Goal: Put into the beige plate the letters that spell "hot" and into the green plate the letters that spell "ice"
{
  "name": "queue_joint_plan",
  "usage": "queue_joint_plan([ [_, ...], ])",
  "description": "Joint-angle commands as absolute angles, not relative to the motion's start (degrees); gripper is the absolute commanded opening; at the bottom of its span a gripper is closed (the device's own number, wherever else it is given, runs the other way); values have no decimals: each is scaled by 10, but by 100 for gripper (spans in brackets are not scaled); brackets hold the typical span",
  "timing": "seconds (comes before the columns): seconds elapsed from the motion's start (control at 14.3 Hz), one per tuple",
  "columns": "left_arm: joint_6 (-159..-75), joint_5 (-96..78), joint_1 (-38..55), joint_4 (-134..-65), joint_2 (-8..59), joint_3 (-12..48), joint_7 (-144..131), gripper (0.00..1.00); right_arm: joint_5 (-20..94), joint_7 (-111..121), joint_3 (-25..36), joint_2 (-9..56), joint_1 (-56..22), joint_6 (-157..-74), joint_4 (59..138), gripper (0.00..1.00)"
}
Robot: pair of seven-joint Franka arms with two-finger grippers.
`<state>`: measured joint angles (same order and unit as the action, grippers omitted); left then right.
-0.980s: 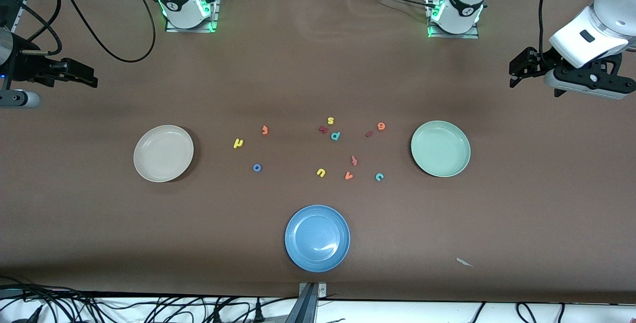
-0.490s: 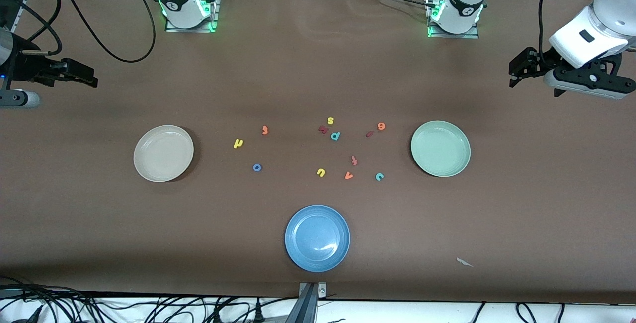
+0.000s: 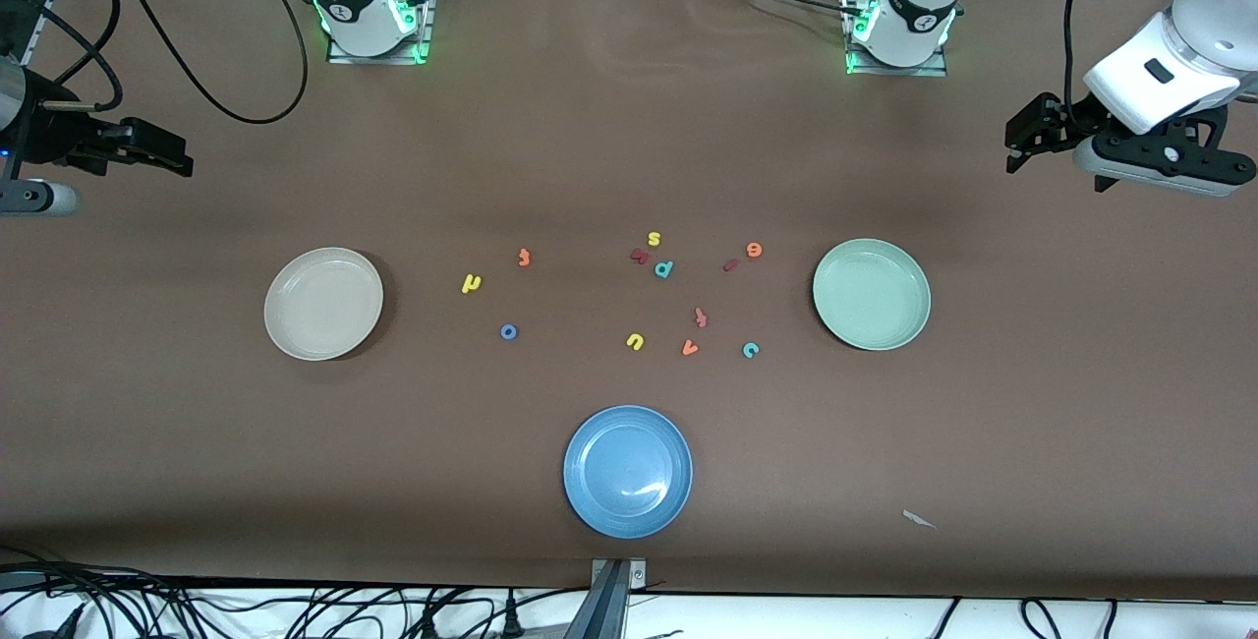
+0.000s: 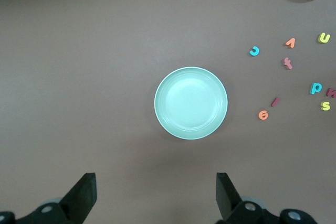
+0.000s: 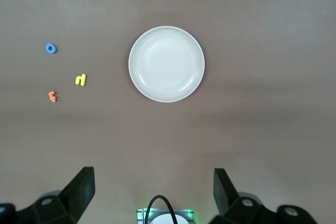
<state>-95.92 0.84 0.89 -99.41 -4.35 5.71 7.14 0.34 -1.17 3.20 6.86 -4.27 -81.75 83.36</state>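
The beige plate point(image 3: 322, 303) point(image 5: 166, 64) lies toward the right arm's end of the table, the green plate point(image 3: 871, 293) point(image 4: 191, 103) toward the left arm's end. Between them lie the yellow h point(image 3: 472, 282), orange t point(image 3: 524, 257), blue o point(image 3: 508, 331), dark red i point(image 3: 730, 264), orange e point(image 3: 754, 249) and teal c point(image 3: 751, 350). My left gripper point(image 3: 1024, 136) point(image 4: 156, 192) hangs open and empty over bare table near the green plate. Over the table's edge at the right arm's end, my right gripper point(image 3: 157, 149) point(image 5: 153, 190) is also open and empty.
A blue plate point(image 3: 627, 471) sits nearest the front camera. Other letters lie among the task's: yellow s point(image 3: 654, 239), teal p point(image 3: 663, 269), reddish t point(image 3: 701, 318), yellow u point(image 3: 635, 341), orange v point(image 3: 690, 348). A paper scrap point(image 3: 918, 519) lies near the front edge.
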Motion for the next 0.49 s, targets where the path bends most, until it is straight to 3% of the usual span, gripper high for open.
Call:
queue_joint_plan([
  [0.0,-957,0,11,-983,-41,60,79,100,9,-7,32,69,-47,-828,834,100],
  [0.42,-957,0,11,-983,-40,59,83,100,7,-11,32,70,-47,-830,836,100],
])
